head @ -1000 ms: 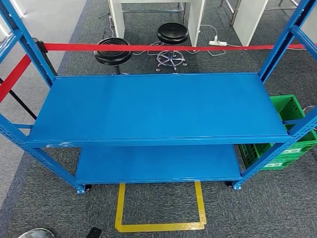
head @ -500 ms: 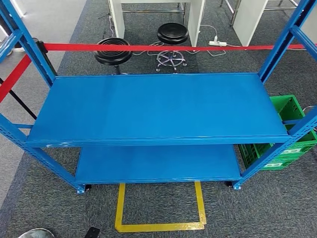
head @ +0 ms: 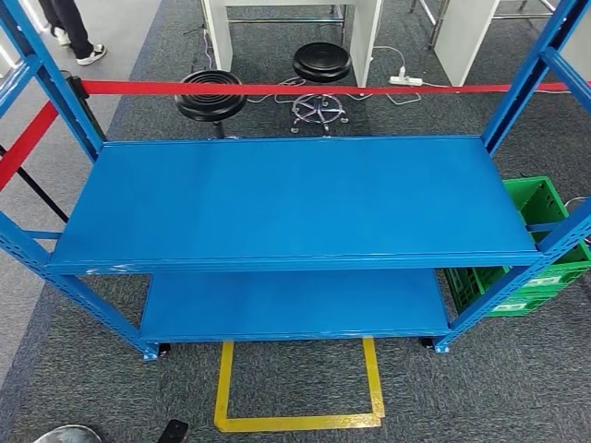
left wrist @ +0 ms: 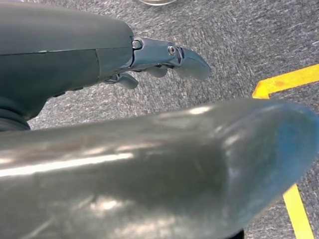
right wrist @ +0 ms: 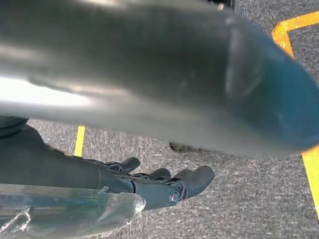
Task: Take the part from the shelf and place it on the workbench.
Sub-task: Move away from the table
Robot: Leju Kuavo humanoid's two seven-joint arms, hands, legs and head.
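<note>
In front of the robot the blue shelf (head: 293, 198) lies bare; both hands, left hand (left wrist: 165, 57) and right hand (right wrist: 165, 184), hang slack-fingered and empty, so reaching risks closing on nothing.

no readable text, labels on green crate (head: 540, 277) too small to read

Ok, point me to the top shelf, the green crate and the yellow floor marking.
top shelf (head: 293, 198), head view, middle of its bare blue surface.
green crate (head: 540, 198), head view, inner wall behind the right post.
yellow floor marking (head: 224, 383), head view, left strip of the taped outline.
</note>
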